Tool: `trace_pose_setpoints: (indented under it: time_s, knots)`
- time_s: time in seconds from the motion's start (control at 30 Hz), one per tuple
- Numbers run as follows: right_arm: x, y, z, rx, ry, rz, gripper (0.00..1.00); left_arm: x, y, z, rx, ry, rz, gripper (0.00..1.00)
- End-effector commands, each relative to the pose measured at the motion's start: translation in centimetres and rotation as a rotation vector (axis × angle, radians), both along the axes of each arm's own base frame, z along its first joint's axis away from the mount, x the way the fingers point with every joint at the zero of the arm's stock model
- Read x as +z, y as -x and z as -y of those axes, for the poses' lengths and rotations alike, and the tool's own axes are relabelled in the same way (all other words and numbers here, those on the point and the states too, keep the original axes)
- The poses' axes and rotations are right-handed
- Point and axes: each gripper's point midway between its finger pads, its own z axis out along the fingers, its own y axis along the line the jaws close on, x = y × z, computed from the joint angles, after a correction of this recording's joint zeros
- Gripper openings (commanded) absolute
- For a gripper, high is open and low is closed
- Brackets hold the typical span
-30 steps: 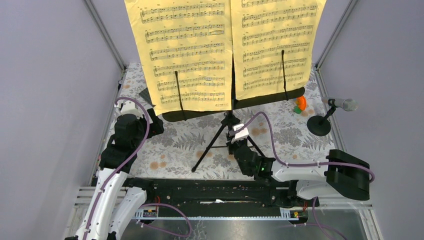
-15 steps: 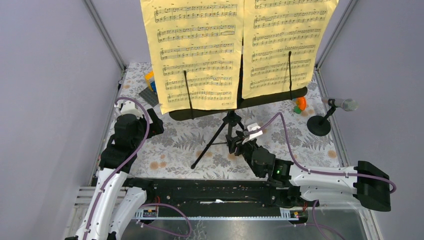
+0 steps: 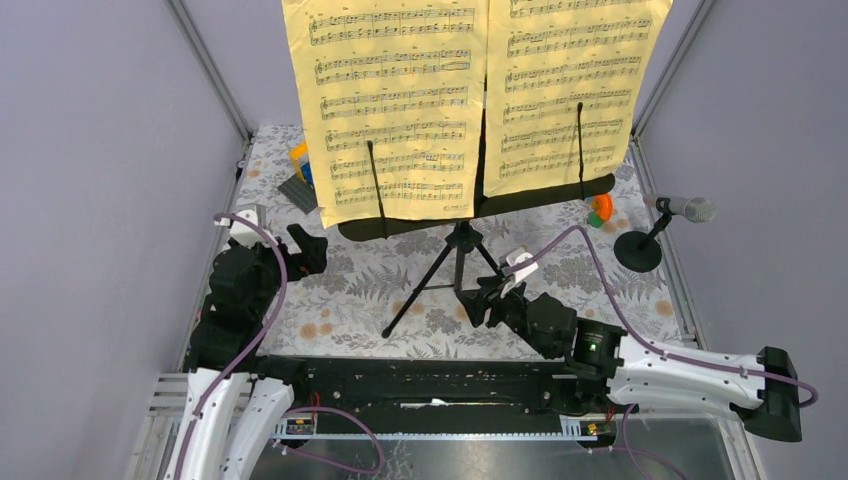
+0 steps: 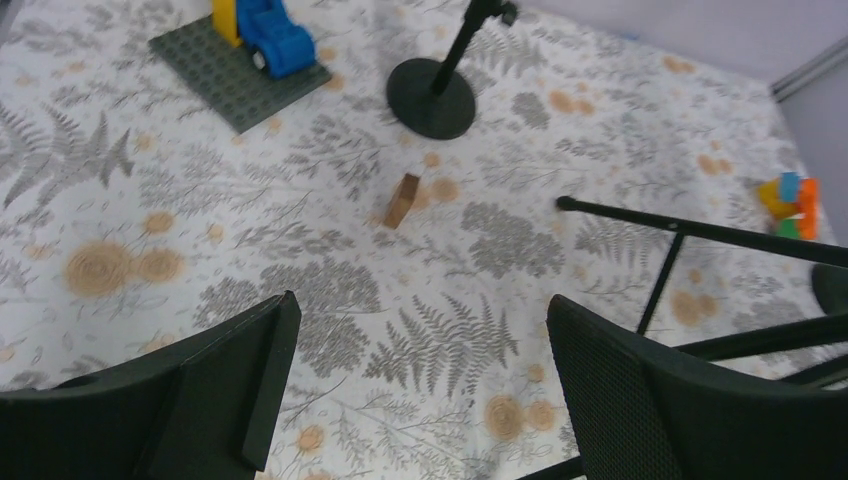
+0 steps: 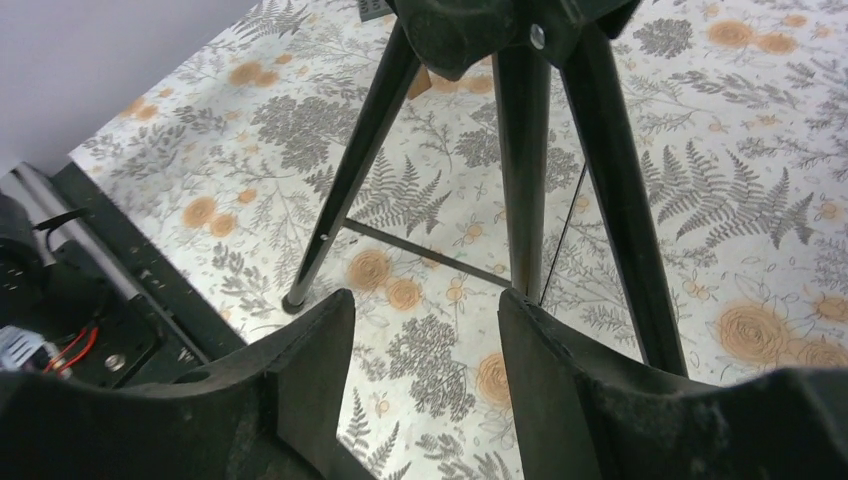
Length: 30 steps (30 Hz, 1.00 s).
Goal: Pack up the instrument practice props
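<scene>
Both released: right gripper (image 3: 486,299) low centre beside the music rack (image 3: 461,240), left gripper (image 3: 308,248) mid-left. Nudge a leg and that top-heavy rack probably tips.

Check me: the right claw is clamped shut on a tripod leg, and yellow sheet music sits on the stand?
Not quite. The right gripper is open: the right wrist view shows bare tablecloth between its fingers, the tripod legs just beyond them. Yellow sheet music does sit on the stand.

Left claw (image 4: 418,400), right claw (image 5: 425,395): both parted.
</scene>
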Motion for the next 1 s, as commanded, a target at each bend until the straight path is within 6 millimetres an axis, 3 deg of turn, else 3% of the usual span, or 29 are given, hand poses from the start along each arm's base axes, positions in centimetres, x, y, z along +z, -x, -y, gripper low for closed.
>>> trace_pose_setpoints:
  time_s: [0.0,0.1,0.23,0.47,0.7,0.83,0.97]
  knots:
    - [1.3,1.8,0.9,0.043,-0.039,-0.089,0.63,4.3,0.1,1.9,-0.106,0.06,0.148,0.99]
    - [1.1,1.9,2.6,-0.007,-0.04,-0.131,0.67,5.8,0.7,3.4,-0.177,0.111,0.167,0.99]
    - [2.3,1.8,4.2,-0.068,-0.084,-0.156,0.74,8.1,1.7,4.4,-0.235,0.162,0.202,0.99]
    - [5.1,2.2,7.0,-0.136,-0.128,-0.206,0.84,13.2,5.1,1.2,-0.07,0.179,0.269,0.99]
    - [9.7,6.1,6.9,0.112,-0.216,-0.201,0.89,17.1,8.7,-0.3,-0.014,0.191,0.292,0.99]
    - [11.9,7.1,7.6,0.166,-0.27,-0.184,0.89,19.3,10.4,-1.7,0.046,0.213,0.347,0.99]
    - [13.9,8.5,7.2,0.268,-0.259,-0.154,0.89,22.1,11.9,-1.7,0.026,0.204,0.402,0.99]
